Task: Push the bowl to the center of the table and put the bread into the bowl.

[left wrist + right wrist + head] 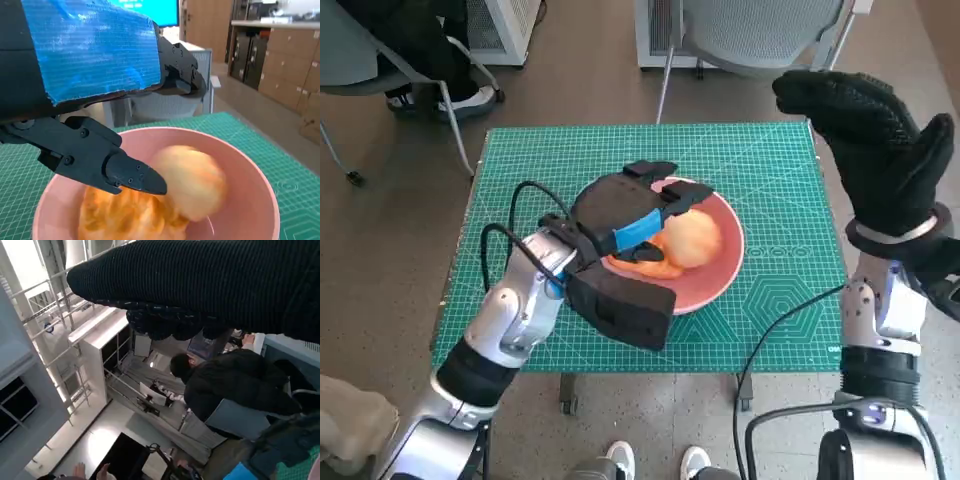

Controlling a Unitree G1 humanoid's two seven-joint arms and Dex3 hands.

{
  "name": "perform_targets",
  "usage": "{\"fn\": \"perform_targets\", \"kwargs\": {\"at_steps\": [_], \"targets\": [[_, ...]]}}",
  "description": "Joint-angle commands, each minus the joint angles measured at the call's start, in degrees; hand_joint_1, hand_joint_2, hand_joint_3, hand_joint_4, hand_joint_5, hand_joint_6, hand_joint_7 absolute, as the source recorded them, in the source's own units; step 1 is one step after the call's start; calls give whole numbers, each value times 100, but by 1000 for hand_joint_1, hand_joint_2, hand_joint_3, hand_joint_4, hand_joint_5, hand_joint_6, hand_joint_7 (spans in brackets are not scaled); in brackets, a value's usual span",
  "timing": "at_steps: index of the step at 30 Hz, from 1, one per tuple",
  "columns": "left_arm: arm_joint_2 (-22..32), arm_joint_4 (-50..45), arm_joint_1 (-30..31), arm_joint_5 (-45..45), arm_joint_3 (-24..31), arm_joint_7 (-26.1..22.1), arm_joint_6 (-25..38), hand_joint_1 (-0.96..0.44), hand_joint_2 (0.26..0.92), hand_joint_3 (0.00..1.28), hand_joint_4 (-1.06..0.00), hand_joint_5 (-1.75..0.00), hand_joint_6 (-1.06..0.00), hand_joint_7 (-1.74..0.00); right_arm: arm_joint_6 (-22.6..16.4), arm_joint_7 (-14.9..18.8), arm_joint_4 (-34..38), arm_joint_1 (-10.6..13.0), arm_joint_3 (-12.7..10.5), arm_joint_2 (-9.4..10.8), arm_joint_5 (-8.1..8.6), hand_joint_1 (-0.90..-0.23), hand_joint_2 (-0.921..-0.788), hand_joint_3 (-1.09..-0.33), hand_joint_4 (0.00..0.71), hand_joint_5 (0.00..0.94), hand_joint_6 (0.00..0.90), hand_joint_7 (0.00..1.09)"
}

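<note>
While the left hand [625, 225] hangs over the near-left rim of the pink bowl [725, 270], its fingers [127, 175] spread apart above the bread [690, 240] and grip nothing. That bread lies inside the bowl, a pale round piece against a more orange one, and the bowl sits near the middle of the green cutting mat [770, 160] covering the table. Off to the right, the right hand [875, 140] is raised above the mat's far right corner, its gloved fingers curled forward and holding nothing. Beyond the table stands a grey chair [760, 30].
</note>
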Motion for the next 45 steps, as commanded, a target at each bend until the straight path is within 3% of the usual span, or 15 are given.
{"fn": "perform_targets", "kwargs": {"at_steps": [1,10,19,26,31,45], "targets": [[38,-60,100,-123,122,122,-140,-522,921,62,-134,0,-208,-43,11,7,54,75,33,0,-63,-726,-921,-819,356,3,425,5],[53,-41,140,-263,256,200,-276,-518,921,67,-127,0,-206,-39,6,44,106,49,19,-9,-35,-723,-921,-819,355,2,423,4],[137,75,161,-1114,864,306,-751,-575,921,102,-121,-1,-225,-45,-10,50,96,17,29,-17,-39,-721,-921,-816,356,2,424,5],[2,390,183,-2979,1819,84,-1491,-587,921,194,-160,-15,-259,-59,-52,-27,-7,13,41,-14,-94,-720,-921,-810,346,0,408,0],[-298,533,235,-4518,2555,-173,-1693,-595,921,280,-180,-16,-260,-55,-167,-94,1,-39,49,1,-165,-717,-921,-805,321,0,389,0],[-631,633,404,-5342,3035,-75,-1838,-620,921,385,-201,-14,-247,-49,-502,-161,256,-169,68,15,-306,-716,-921,-803,299,0,364,0]]}}
